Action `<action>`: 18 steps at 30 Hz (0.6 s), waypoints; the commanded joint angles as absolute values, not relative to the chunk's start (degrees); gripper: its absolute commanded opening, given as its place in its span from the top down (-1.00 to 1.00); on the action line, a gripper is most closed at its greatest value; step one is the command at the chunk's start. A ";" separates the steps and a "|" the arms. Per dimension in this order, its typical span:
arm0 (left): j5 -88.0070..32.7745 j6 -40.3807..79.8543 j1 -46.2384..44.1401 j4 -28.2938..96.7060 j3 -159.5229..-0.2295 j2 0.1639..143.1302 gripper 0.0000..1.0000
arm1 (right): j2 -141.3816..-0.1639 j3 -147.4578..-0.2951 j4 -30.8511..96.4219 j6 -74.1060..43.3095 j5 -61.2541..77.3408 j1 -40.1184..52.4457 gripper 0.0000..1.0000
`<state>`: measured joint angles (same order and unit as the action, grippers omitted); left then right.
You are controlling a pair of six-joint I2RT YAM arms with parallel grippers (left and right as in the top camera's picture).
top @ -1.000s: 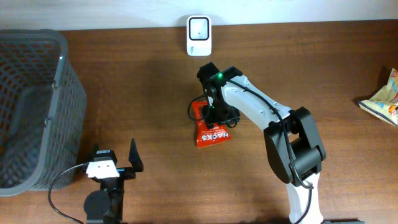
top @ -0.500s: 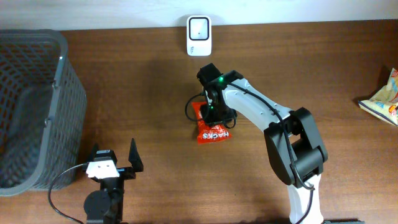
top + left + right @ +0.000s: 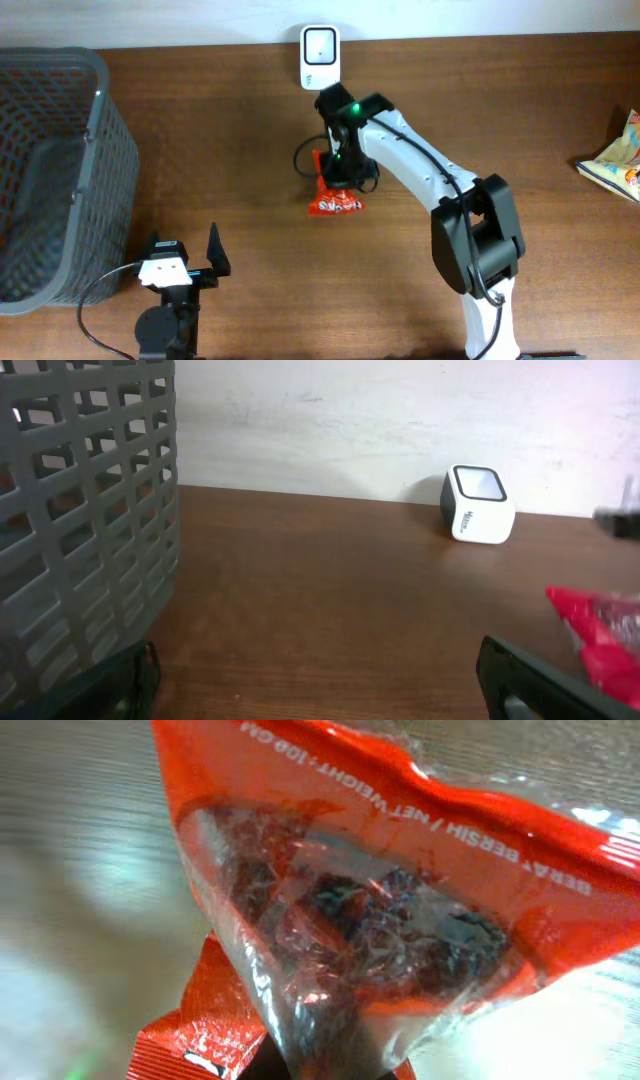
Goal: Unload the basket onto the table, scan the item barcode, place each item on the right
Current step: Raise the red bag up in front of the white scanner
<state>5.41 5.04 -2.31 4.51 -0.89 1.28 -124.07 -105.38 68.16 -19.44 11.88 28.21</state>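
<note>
A red snack packet [image 3: 336,204] hangs lifted off the table near its middle, pinched around its middle by my right gripper [image 3: 337,170], which is shut on it. The right wrist view is filled by the packet [image 3: 380,910], red with a clear window and white print. No barcode shows. The white scanner [image 3: 320,44] stands at the table's far edge, just beyond the right arm; the left wrist view also shows the scanner [image 3: 477,505] and a corner of the packet [image 3: 600,640]. My left gripper [image 3: 180,262] rests open at the front left, with nothing between its fingers [image 3: 530,680].
A dark mesh basket [image 3: 50,170] takes up the left side, and its wall [image 3: 80,520] looms at left in the left wrist view. A yellow snack bag [image 3: 615,160] lies at the right edge. A white wall backs the table.
My right gripper closed on the red packet and lifted it off the table, moving it toward the scanner. The left arm has not moved.
</note>
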 commanded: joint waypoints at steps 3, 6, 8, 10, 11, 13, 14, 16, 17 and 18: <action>5.41 5.32 -2.57 4.38 -0.51 1.06 -0.98 | -124.01 -110.98 71.24 -26.57 33.65 22.63 0.92; 5.41 5.32 -2.57 4.38 -0.51 1.06 -0.98 | -124.01 -110.96 71.44 -30.22 44.53 19.59 0.92; 5.41 5.32 -2.57 4.38 -0.51 1.06 -0.98 | -124.01 -110.96 71.44 -32.93 52.49 17.82 0.92; 5.41 5.32 -2.57 4.38 -0.51 1.06 -0.98 | -124.01 -110.96 71.42 -37.10 61.08 16.40 0.92; 5.41 5.32 -2.57 4.38 -0.51 1.06 -0.98 | -124.01 -110.96 71.42 -38.79 64.36 15.94 0.92; 5.41 5.32 -2.57 4.38 -0.51 1.06 -0.98 | -124.01 -110.96 71.35 -42.54 71.50 15.27 0.92; 5.41 5.32 -2.57 4.38 -0.51 1.06 -0.98 | -124.01 -110.96 71.33 -44.05 74.11 15.03 0.92; 5.41 5.32 -2.57 4.38 -0.51 1.06 -0.98 | -124.01 -110.96 71.31 -46.59 76.25 14.96 0.92; 5.41 5.32 -2.57 4.38 -0.51 1.06 -0.98 | -124.01 -110.96 71.31 -47.46 76.60 14.96 0.92; 5.41 5.32 -2.57 4.38 -0.51 1.06 -0.99 | -124.01 -110.96 71.29 -48.58 77.97 14.96 0.91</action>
